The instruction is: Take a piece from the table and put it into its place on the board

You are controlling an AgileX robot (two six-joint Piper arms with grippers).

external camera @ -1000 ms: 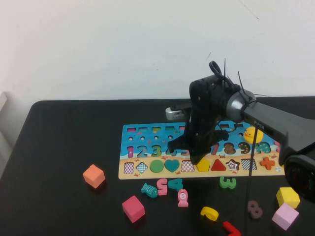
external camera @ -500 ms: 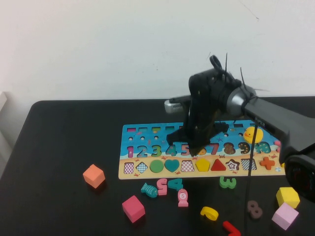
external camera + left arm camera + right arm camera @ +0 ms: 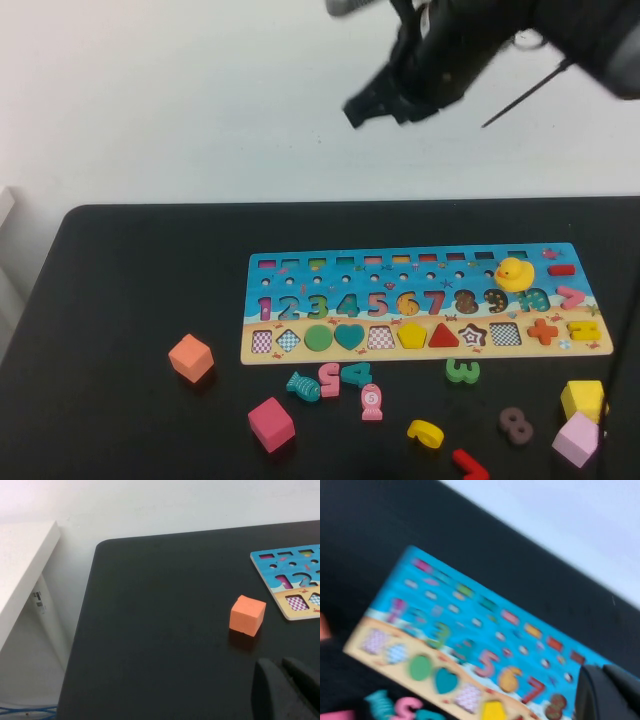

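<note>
The piece, a flat yellow pentagon, lies in its slot on the sandy strip of the board, between a checkered slot and the red triangle. The right wrist view shows it too, at the picture's edge on the board. My right gripper hangs high above the table, well clear of the board, shut and empty; its dark fingers show in the right wrist view. My left gripper stays well above the table, out of the high view, shut, holding nothing.
An orange cube and a pink cube stand left of centre. Loose numerals and fish lie in front of the board. A yellow cube and a pale pink cube sit front right. A duck rests on the board.
My right arm has risen from just over the pentagon's slot to high above the board. The pentagon has stayed in the slot.
</note>
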